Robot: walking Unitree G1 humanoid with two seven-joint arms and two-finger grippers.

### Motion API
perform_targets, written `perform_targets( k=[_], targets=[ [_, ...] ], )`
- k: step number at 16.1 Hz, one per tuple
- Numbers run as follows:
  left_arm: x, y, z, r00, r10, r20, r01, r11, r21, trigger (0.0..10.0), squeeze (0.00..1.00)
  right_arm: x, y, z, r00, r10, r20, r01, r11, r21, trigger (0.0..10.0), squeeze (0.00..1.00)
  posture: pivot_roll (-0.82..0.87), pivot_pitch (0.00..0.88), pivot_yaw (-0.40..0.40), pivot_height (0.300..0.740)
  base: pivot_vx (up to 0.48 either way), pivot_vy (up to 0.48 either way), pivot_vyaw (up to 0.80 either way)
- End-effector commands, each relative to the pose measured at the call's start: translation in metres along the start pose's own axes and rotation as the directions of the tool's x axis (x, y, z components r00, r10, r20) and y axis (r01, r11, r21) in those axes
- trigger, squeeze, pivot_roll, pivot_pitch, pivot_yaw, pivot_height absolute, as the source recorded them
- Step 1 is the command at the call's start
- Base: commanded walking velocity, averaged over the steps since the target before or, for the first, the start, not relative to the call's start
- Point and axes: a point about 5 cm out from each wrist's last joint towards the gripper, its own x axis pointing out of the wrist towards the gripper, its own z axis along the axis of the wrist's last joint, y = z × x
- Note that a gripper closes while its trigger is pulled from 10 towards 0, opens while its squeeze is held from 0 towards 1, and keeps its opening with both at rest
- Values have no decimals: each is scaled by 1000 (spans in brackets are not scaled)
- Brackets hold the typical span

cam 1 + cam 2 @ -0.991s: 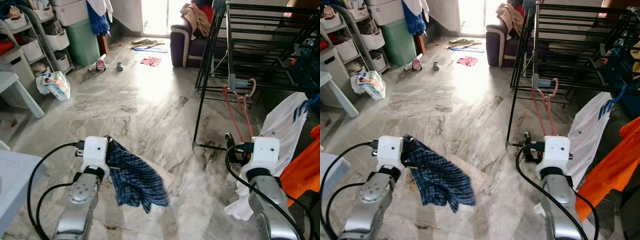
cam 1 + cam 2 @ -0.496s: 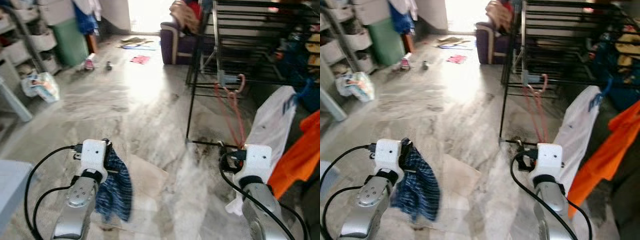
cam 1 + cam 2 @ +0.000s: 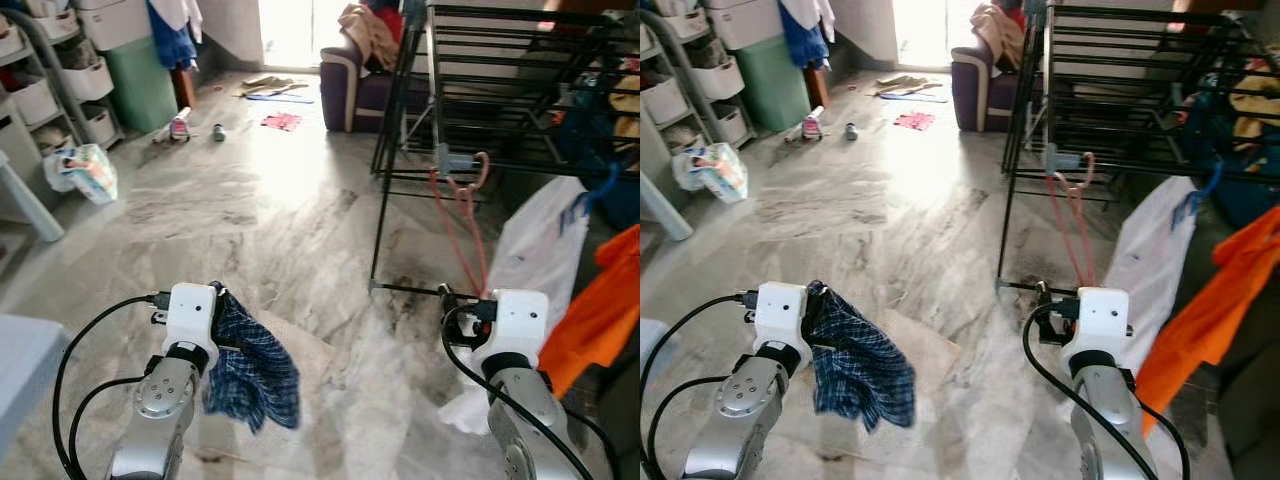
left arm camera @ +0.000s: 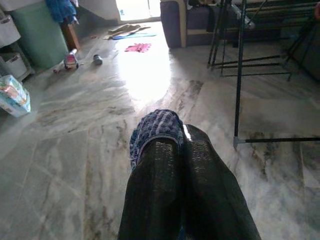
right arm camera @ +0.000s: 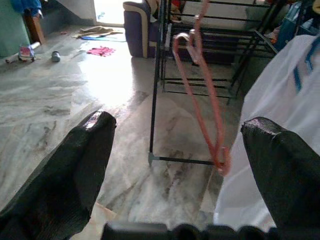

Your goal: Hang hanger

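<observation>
A pink hanger (image 3: 462,215) hangs by its hook from a low rail of the black drying rack (image 3: 500,80). My right gripper (image 5: 177,122) is open, low and just short of the hanger's bottom end (image 5: 220,160), not touching it. A white garment (image 3: 540,250) hangs directly to the right of the hanger. My left gripper (image 4: 175,150) is shut on a blue plaid cloth (image 3: 255,375), which dangles above the marble floor at the lower left.
An orange garment (image 3: 600,310) hangs at the far right. A dark sofa (image 3: 350,80) stands behind the rack. A green bin (image 3: 140,80), basket shelves (image 3: 60,90) and a plastic bag (image 3: 80,170) line the left side. Small items lie on the far floor.
The camera has swayed and settled. The plaid cloth swung in my left gripper, narrowing and then spreading again. The hanger stays on the rail.
</observation>
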Motion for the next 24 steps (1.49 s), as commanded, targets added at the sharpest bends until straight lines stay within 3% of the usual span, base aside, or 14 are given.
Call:
perform_targets(
  k=[1,6,10,20,24],
  targets=[
    [1,1,8,1000,-3,24,3,1000,7,10000,0,1,0,3,1000,5,6,-5,1000,-5,10000,0,-31,0,0,740,0,-322,0],
    [-2,5,6,1000,14,15,-14,1000,-27,10000,0,3,4,2,1000,15,-2,-15,1000,-8,10000,0,-19,0,5,740,0,-174,0],
    [2,3,12,998,-49,37,52,993,-104,10000,0,0,6,2,1000,26,-1,-26,999,-28,10000,0,-31,0,15,740,63,0,0],
    [3,0,13,996,-82,41,87,988,-127,10000,0,2,5,3,1000,12,2,-12,1000,2,10000,0,-29,0,13,740,303,0,0],
    [2,-2,11,995,-95,31,99,986,-131,10000,0,1,5,3,1000,8,-2,-8,1000,-3,10000,0,-31,0,13,740,337,0,-742]
  ],
)
